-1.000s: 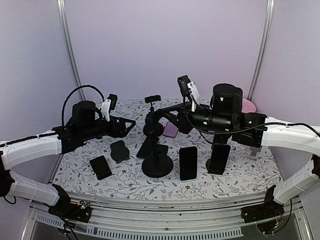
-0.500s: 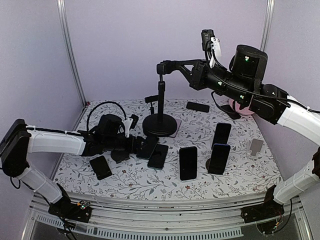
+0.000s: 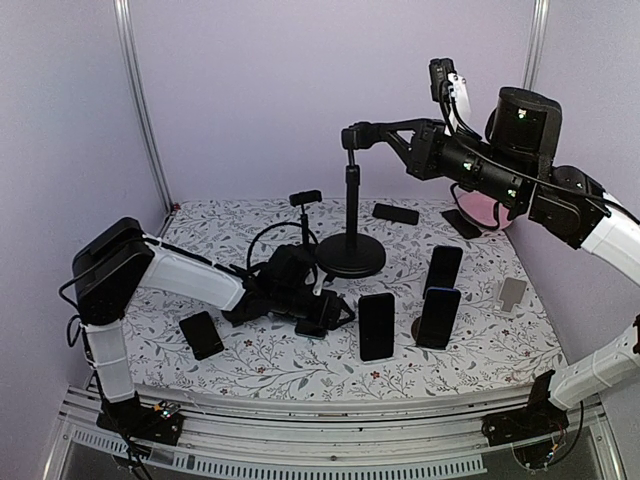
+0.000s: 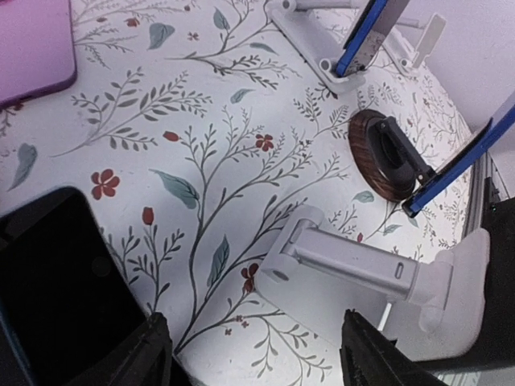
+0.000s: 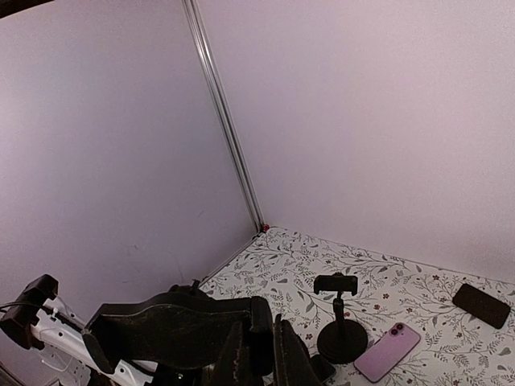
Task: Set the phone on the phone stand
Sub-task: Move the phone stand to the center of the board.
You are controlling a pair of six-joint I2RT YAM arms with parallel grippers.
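Note:
My right gripper (image 3: 368, 134) is shut on the clamp head of a tall black phone stand (image 3: 351, 215) and holds it up; its round base (image 3: 350, 257) hangs low over the table's middle. In the right wrist view the fingers (image 5: 283, 354) pinch the black clamp (image 5: 173, 326). My left gripper (image 3: 333, 314) is open and empty, low over the table beside a flat black phone (image 3: 312, 318). In the left wrist view that phone (image 4: 56, 281) lies at the lower left, beside the left finger of the gripper (image 4: 257, 362).
A white stand (image 4: 362, 265) lies ahead of the left gripper. Three phones lean on stands (image 3: 437, 317) (image 3: 443, 267). Black phones lie flat (image 3: 376, 325) (image 3: 201, 333) (image 3: 396, 213). A small black stand (image 3: 305, 200) is at the back, a purple phone (image 5: 386, 352) near it.
My right gripper has lifted the tall stand and carried it right. My left arm has swung down and right across the table to the flat black phone.

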